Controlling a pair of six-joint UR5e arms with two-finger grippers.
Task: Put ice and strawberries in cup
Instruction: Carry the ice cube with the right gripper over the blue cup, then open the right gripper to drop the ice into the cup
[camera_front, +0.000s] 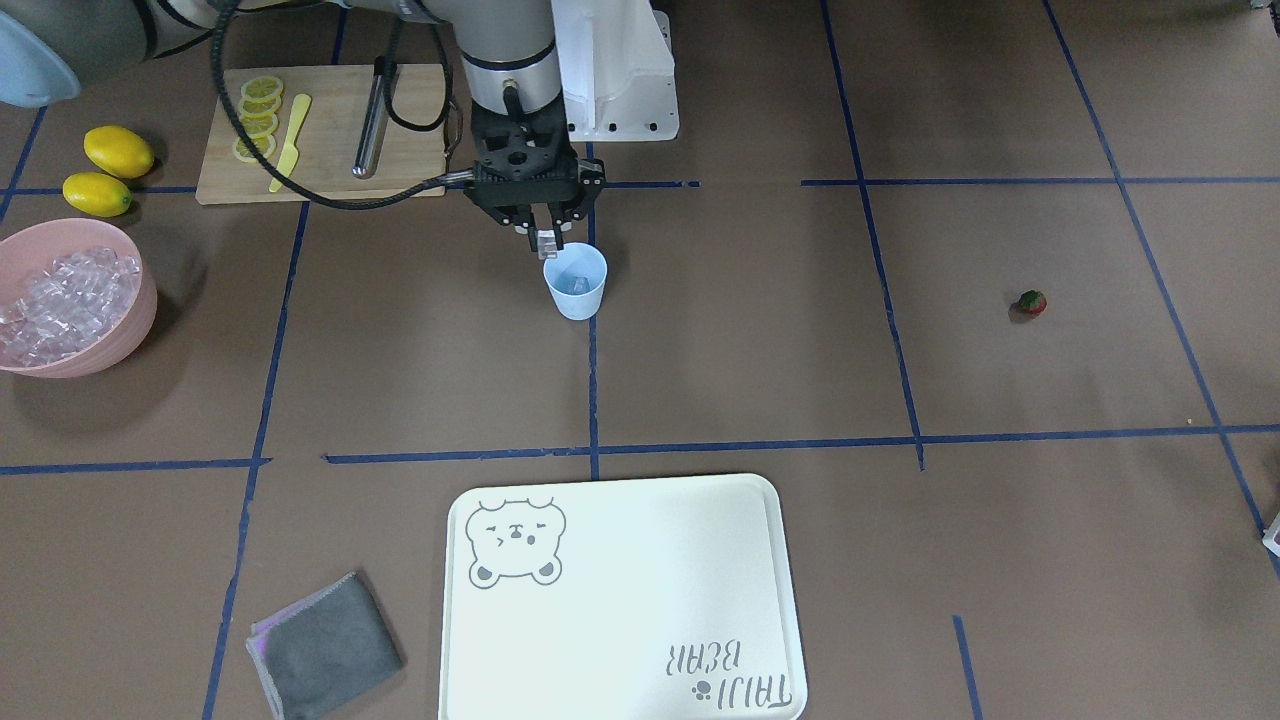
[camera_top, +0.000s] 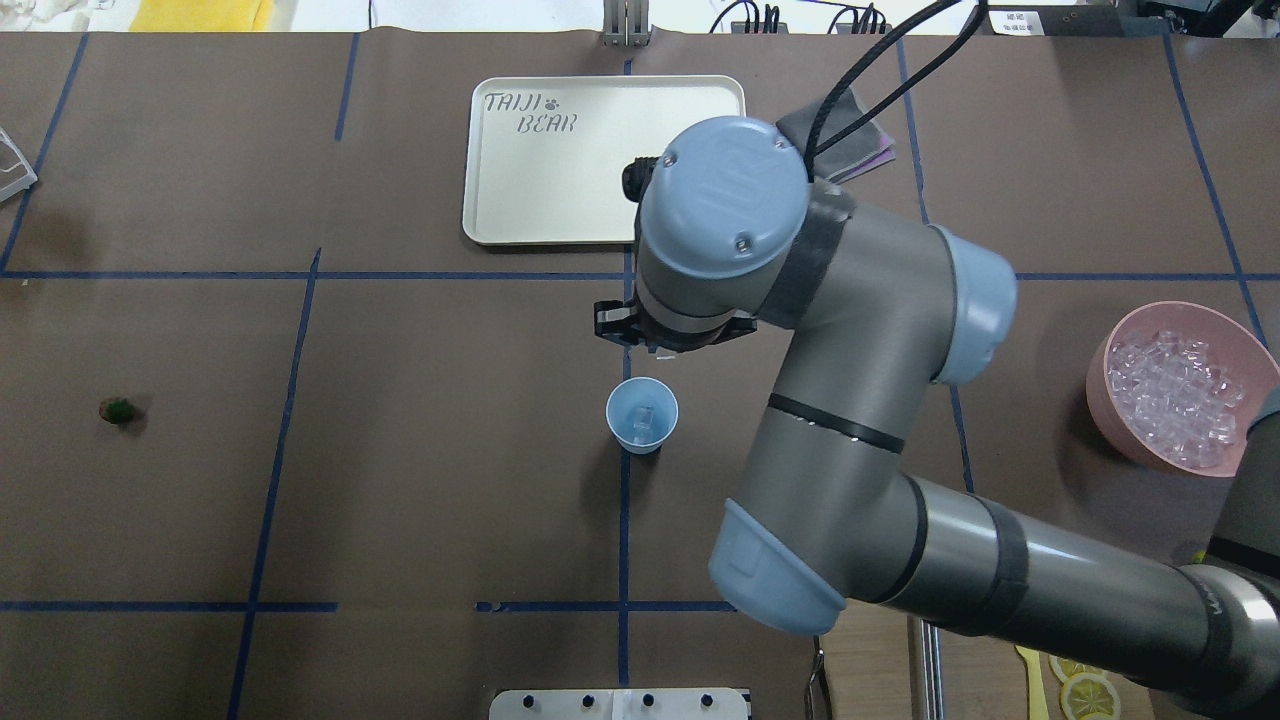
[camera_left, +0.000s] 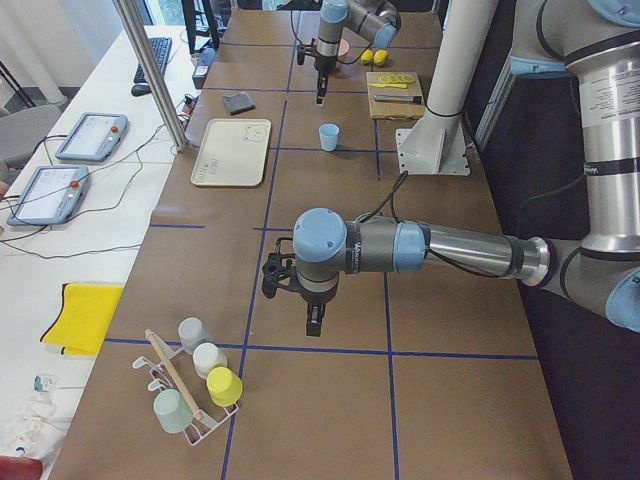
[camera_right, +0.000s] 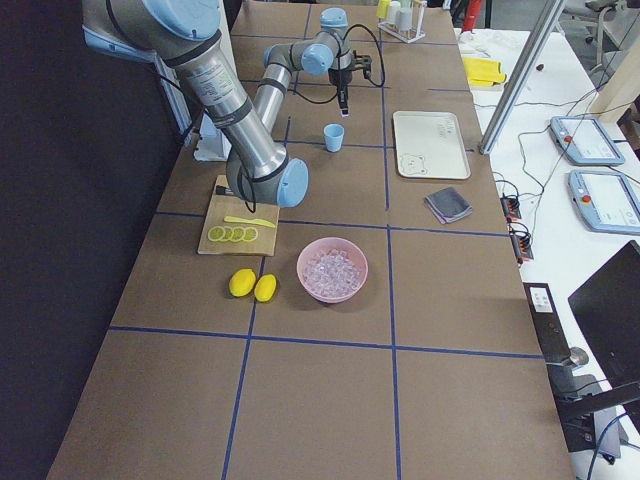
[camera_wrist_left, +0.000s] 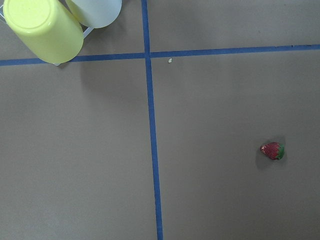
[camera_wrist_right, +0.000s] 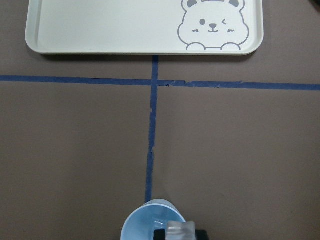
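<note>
The light-blue cup (camera_front: 576, 285) stands upright at the table's middle, with an ice cube (camera_top: 643, 415) inside it. My right gripper (camera_front: 545, 236) hangs just above the cup's rim, shut on a clear ice cube (camera_front: 547, 243); the right wrist view shows that cube (camera_wrist_right: 180, 231) over the cup (camera_wrist_right: 145, 225). More ice fills the pink bowl (camera_front: 125, 335). A small red strawberry (camera_front: 1032, 302) lies alone on the table, also in the left wrist view as the strawberry (camera_wrist_left: 272, 150). My left gripper (camera_left: 313, 322) hovers over bare table; whether it is open or shut I cannot tell.
A white bear tray (camera_front: 620, 600) and a grey cloth (camera_front: 322, 645) lie at the operators' side. A cutting board (camera_front: 330, 150) holds lemon slices, a yellow knife and a metal tool, with two lemons (camera_front: 110, 170) beside it. A rack of cups (camera_left: 195, 385) stands near my left arm.
</note>
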